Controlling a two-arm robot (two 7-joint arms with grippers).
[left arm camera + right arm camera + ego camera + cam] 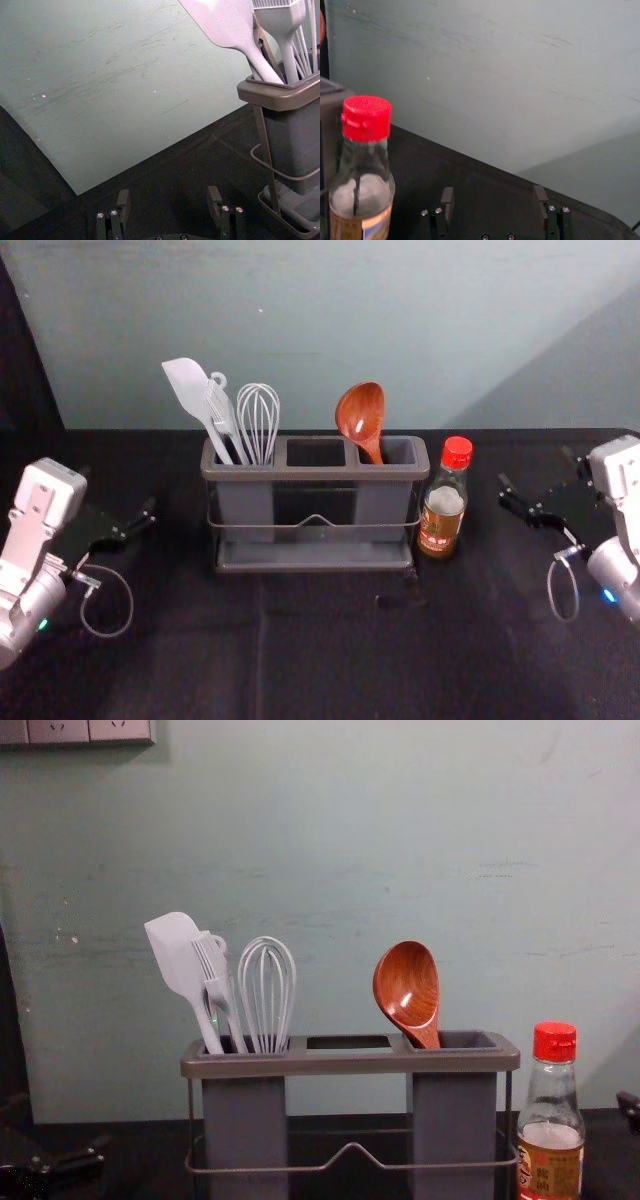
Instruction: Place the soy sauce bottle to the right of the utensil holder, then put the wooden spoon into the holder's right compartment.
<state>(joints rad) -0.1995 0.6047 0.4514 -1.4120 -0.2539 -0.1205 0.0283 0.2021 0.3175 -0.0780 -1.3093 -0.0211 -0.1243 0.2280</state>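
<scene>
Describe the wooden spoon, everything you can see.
The wooden spoon is glossy reddish-brown with visible grain. Its rounded bowl is uppermost, hollow side facing the cameras, narrowing into the handle. It stands alone in the right compartment of the utensil holder, leaning left, its handle entering near the compartment's left side; the lower handle is hidden. The left gripper and right gripper, both open, don't touch it.

"The spoon at one o'clock on the holder looks like glossy wood."
"And the holder is smooth, matt plastic, with thin metal wire."
"The bottle at three o'clock?"
"Shiny glass, plastic cap, paper-like label."
"The spatula at eleven looks matt; dull cloth lies at six."
</scene>
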